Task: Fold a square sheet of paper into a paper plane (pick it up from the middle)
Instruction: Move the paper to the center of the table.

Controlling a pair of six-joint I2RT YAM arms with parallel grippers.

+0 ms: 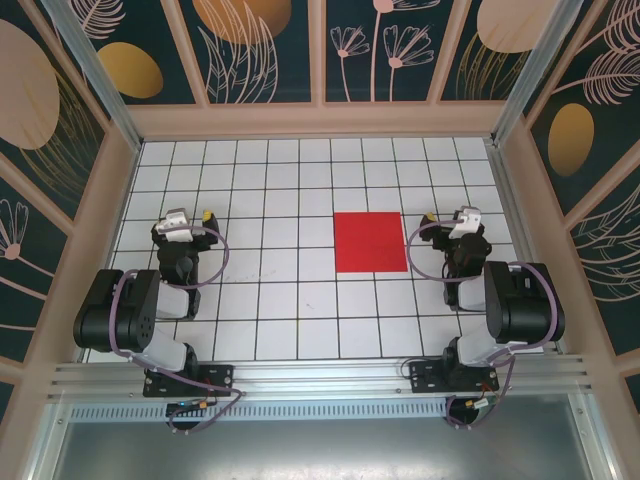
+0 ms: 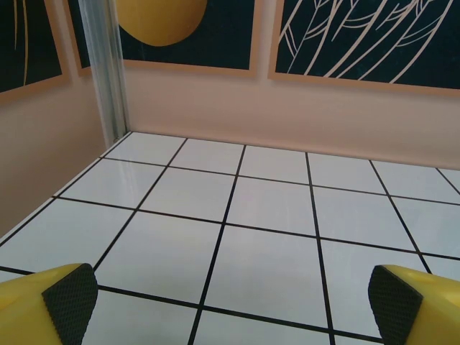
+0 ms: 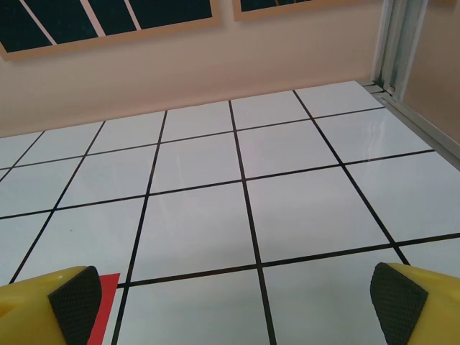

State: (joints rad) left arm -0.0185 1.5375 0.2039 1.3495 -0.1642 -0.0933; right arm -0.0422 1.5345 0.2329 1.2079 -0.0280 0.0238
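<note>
The square sheet of paper (image 1: 370, 241) lies flat and red on the white gridded table, a little right of centre. One corner of the paper (image 3: 106, 305) peeks in beside the left finger in the right wrist view. My right gripper (image 1: 447, 217) rests just to the right of the sheet, open, its yellow fingers with black pads (image 3: 72, 302) wide apart over bare tiles. My left gripper (image 1: 192, 220) sits far to the left of the sheet, also open, with nothing between its pads (image 2: 68, 298).
The white tiled table (image 1: 290, 170) is boxed in by beige walls with dark floral panels. A metal post (image 2: 104, 72) stands at the far left corner, another post (image 3: 392, 43) at the far right. Both arm bases sit at the near edge.
</note>
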